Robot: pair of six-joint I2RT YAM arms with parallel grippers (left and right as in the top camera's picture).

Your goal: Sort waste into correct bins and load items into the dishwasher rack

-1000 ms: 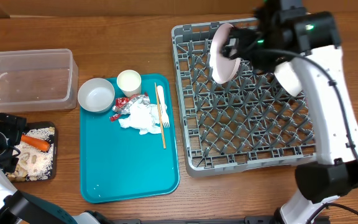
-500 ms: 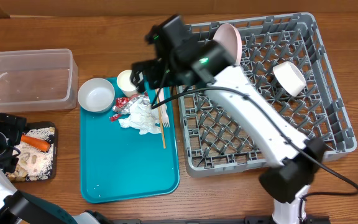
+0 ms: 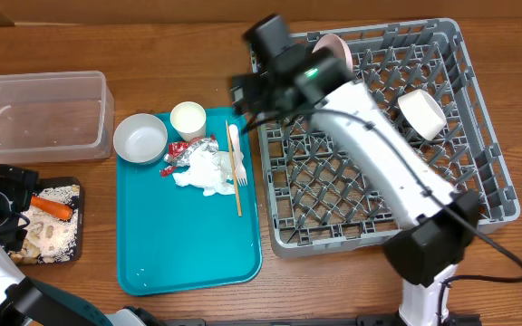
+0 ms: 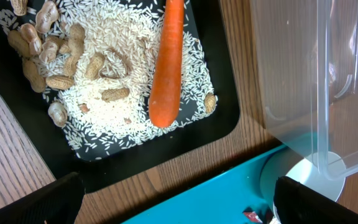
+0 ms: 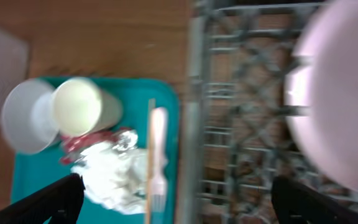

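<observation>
Drawn back since half a second ago, the right gripper [image 3: 247, 98] is now held above the left rim of the grey rack [image 3: 333, 208] instead of over the teal tray [image 3: 188, 258]; nothing else is seen to have shifted. The whole layout is given only from overhead. The pale pink plate [image 3: 335, 52] is stood on edge at the rack's far left corner, and a white bowl [image 3: 421, 113] is tipped on its side further right. The cup [image 3: 188, 119], a second bowl [image 3: 140, 139], the foil wrapper [image 3: 185, 151], the crumpled napkin [image 3: 207, 172], the white fork [image 3: 236, 156] and the wooden stick [image 3: 236, 195] are left on the teal tray. Finger state is shown only by the wrist views: the right gripper [image 5: 179, 208] is spread wide with nothing between its tips, and the left gripper [image 4: 179, 208] is likewise spread and empty above the black tray [image 4: 222, 115]. Detail is added by the left wrist view: the carrot [image 4: 166, 68] is laid on rice and peanuts [image 4: 98, 78], its long axis up-and-down in that picture, thick rounded end lowest, with the clear tub [image 4: 303, 74] just beside the tray. In the blurred right wrist view, the fork is seen laid alongside the stick, parallel to the rack's rim, tines at the bottom of that picture, the near side overhead.
</observation>
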